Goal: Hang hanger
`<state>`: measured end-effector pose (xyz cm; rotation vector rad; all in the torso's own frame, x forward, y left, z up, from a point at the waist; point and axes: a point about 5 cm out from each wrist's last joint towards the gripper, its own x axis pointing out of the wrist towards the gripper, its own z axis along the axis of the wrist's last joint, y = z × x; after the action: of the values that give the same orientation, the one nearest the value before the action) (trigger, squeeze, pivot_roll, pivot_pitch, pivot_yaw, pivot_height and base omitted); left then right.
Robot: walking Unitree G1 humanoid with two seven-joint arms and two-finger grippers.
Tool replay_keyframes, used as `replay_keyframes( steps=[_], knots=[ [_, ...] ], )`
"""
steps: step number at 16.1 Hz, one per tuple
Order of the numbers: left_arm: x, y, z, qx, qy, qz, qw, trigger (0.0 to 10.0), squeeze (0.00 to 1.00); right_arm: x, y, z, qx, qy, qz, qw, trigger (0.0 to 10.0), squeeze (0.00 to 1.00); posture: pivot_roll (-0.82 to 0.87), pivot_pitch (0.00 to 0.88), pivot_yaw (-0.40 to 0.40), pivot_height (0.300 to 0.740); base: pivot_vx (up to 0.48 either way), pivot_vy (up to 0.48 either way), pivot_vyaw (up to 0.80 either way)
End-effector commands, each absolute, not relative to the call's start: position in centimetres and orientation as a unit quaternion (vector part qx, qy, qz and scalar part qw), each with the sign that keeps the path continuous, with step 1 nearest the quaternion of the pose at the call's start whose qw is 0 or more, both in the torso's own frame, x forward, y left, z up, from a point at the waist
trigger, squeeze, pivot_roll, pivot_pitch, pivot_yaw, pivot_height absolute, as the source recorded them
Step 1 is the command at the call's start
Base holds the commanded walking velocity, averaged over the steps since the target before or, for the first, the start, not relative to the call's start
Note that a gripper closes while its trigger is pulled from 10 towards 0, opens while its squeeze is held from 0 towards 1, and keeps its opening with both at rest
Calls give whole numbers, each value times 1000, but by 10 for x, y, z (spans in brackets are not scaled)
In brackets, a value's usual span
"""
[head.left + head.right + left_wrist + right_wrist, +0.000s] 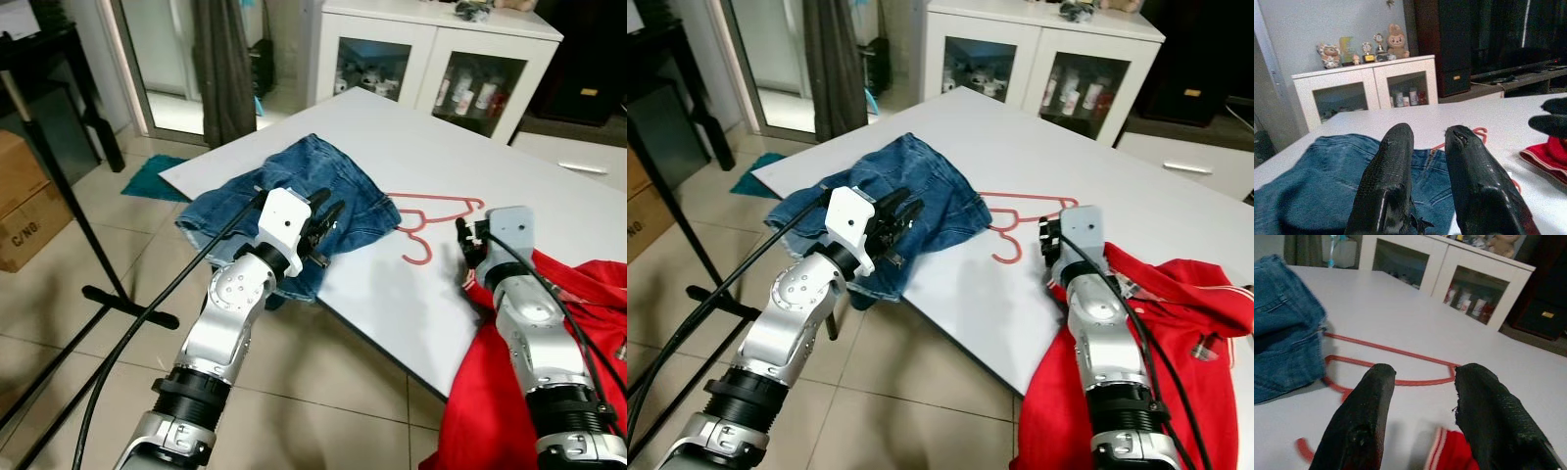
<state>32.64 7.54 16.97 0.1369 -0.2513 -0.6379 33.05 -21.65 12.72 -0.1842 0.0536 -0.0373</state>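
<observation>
Red hanger [436, 211] on table [549, 186], right gripper [1420, 406] parted nearby

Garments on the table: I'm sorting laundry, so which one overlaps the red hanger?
The blue denim garment: its edge lies over the red hanger's left end. The red garment lies apart.

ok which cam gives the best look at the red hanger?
Left eye view: the red hanger lies on the white table, hook and most of its frame visible, one end under the jeans. Right wrist view shows the bars close up, hook cropped. Left wrist view shows slivers past the fingers.
</observation>
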Motion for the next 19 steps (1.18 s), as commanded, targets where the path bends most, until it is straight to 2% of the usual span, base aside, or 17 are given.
replay_keyframes(
  steps=[1,3,8,16,19],
  knots=[
    [328,73,174,76,-129,-312,938,10000,0,333,-218,131,-93,23,-18,995,10000,0,100,58,-40,740,0,0,0],
    [326,73,172,72,-128,-307,940,10000,0,331,-216,131,-93,22,-14,995,10000,0,99,95,-37,740,0,0,0],
    [325,76,169,80,-119,-313,939,10000,0,324,-211,122,-85,29,-13,996,10000,0,102,97,-18,740,0,-436,0],
    [326,76,171,69,-121,-309,941,10000,0,330,-210,125,-84,27,-9,996,10000,0,107,82,-33,740,0,0,0],
    [326,79,170,72,-119,-308,941,10000,0,334,-197,119,-83,50,27,995,10000,0,109,83,-32,740,0,0,0]
  ],
)
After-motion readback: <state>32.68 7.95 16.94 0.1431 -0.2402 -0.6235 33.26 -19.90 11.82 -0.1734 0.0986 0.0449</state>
